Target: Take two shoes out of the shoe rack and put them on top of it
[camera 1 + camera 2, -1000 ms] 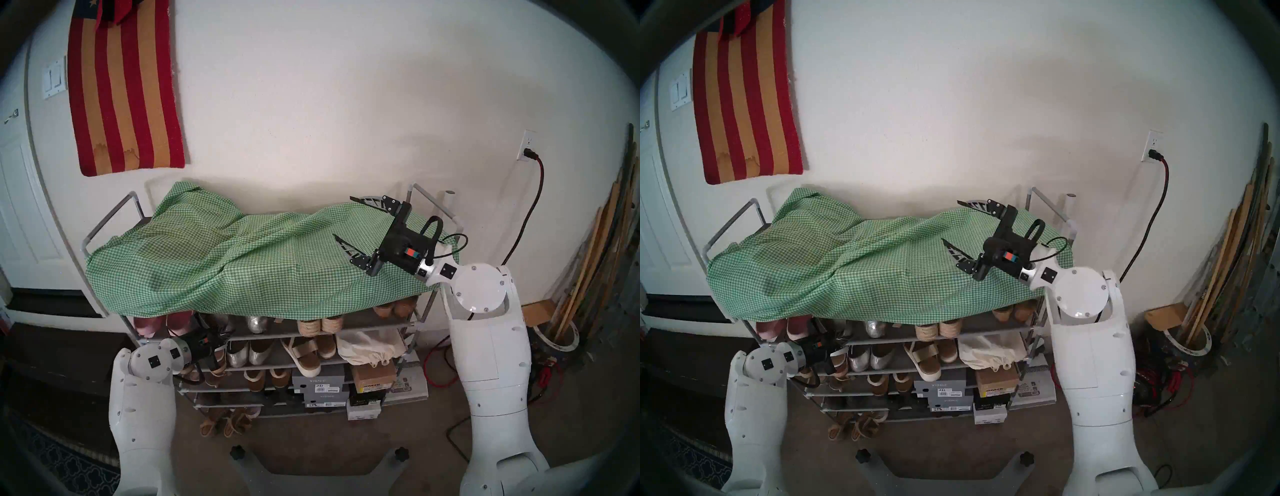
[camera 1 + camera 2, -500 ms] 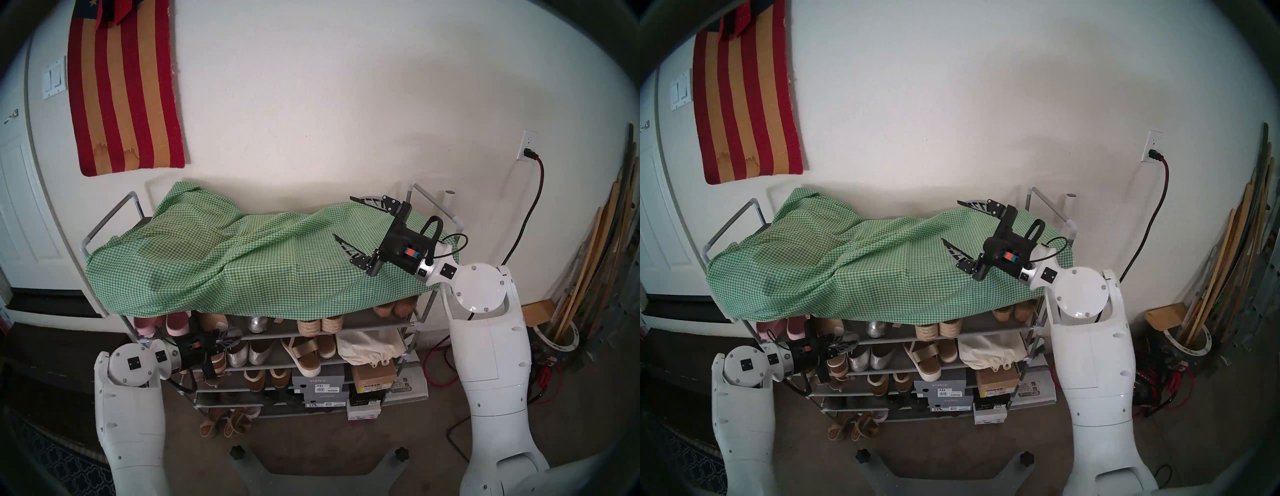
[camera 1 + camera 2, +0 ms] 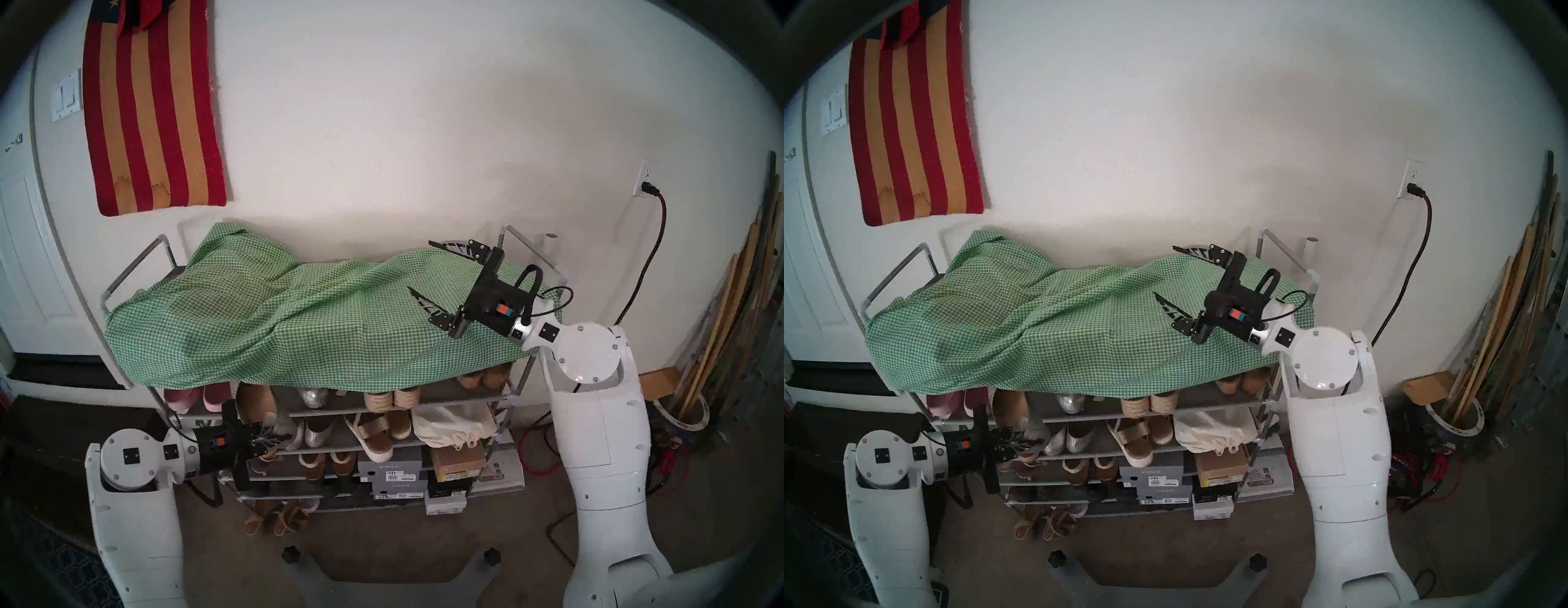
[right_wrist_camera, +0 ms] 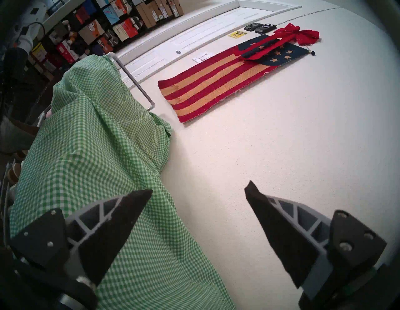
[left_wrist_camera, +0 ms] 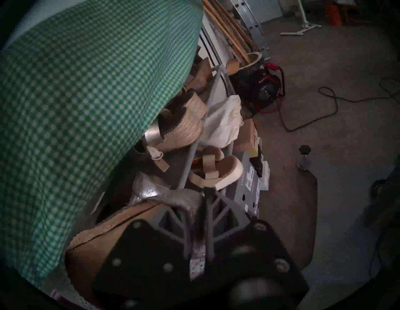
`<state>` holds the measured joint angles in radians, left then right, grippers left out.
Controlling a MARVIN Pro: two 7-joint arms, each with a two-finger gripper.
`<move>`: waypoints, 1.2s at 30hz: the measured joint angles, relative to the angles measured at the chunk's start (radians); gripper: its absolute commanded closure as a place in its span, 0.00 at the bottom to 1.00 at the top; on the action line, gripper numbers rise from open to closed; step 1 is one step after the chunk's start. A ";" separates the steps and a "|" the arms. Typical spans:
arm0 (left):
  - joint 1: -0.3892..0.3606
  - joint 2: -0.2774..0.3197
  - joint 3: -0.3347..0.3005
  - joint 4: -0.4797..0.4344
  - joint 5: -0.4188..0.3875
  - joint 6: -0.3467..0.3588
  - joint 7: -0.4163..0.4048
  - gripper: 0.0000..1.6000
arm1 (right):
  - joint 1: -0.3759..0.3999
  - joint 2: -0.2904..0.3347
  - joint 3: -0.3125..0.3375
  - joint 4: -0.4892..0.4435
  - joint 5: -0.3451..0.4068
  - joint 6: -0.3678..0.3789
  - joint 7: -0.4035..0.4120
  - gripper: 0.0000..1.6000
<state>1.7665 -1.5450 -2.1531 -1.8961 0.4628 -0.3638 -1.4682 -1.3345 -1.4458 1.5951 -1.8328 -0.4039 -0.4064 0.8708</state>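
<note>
The grey tube shoe rack (image 3: 135,268) stands against the wall, its top covered by a green checked cloth (image 3: 297,322). My left gripper (image 3: 271,437) is shut on a silver perforated flat (image 3: 254,401) and holds it tilted just in front of the rack's left end, tan side towards the head camera. The left wrist view shows its fingers (image 5: 218,207) clamped on the silver upper (image 5: 179,200). A second silver shoe (image 3: 315,395) sits on the second tier, half hidden under the cloth. My right gripper (image 3: 419,266) is open and empty above the cloth at the right end.
Pink slip-ons (image 3: 182,397) stand on the second tier's left, plainer silver flats (image 3: 316,433) one tier lower, rope-soled shoes (image 3: 392,399) and a white bag (image 3: 449,424) to the right, and shoe boxes (image 3: 390,471) lower down. Cables (image 3: 539,450) lie on the floor on the right.
My left arm has drawn back to the left and up, rolling the wrist, and the silver flat has come out of the second tier with it. The right arm has not moved.
</note>
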 measured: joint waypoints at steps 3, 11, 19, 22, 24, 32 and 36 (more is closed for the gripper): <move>0.035 -0.008 -0.020 -0.043 -0.012 0.011 -0.011 1.00 | 0.000 0.000 0.000 0.000 0.000 0.000 0.000 0.00; 0.128 -0.045 -0.068 -0.142 -0.025 0.038 -0.018 1.00 | 0.000 0.000 0.000 0.000 0.000 0.000 0.000 0.00; 0.220 -0.090 -0.117 -0.202 -0.028 0.058 -0.018 1.00 | 0.000 0.000 0.000 0.000 0.001 0.000 0.000 0.00; 0.258 -0.108 -0.134 -0.223 -0.029 0.064 -0.018 1.00 | 0.000 0.000 0.000 0.000 0.001 0.000 0.000 0.00; 0.280 -0.120 -0.146 -0.237 -0.031 0.066 -0.018 1.00 | 0.000 0.000 0.000 0.000 0.001 0.000 0.000 0.00; 0.366 -0.158 -0.212 -0.322 -0.055 0.072 -0.018 1.00 | 0.000 0.000 0.000 0.000 0.001 0.000 0.000 0.00; 0.416 -0.169 -0.274 -0.387 -0.087 0.074 -0.018 1.00 | 0.000 0.000 0.000 0.000 0.001 0.000 0.000 0.00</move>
<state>2.1828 -1.7141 -2.4274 -2.2829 0.3761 -0.2901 -1.4860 -1.3346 -1.4459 1.5952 -1.8327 -0.4029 -0.4064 0.8706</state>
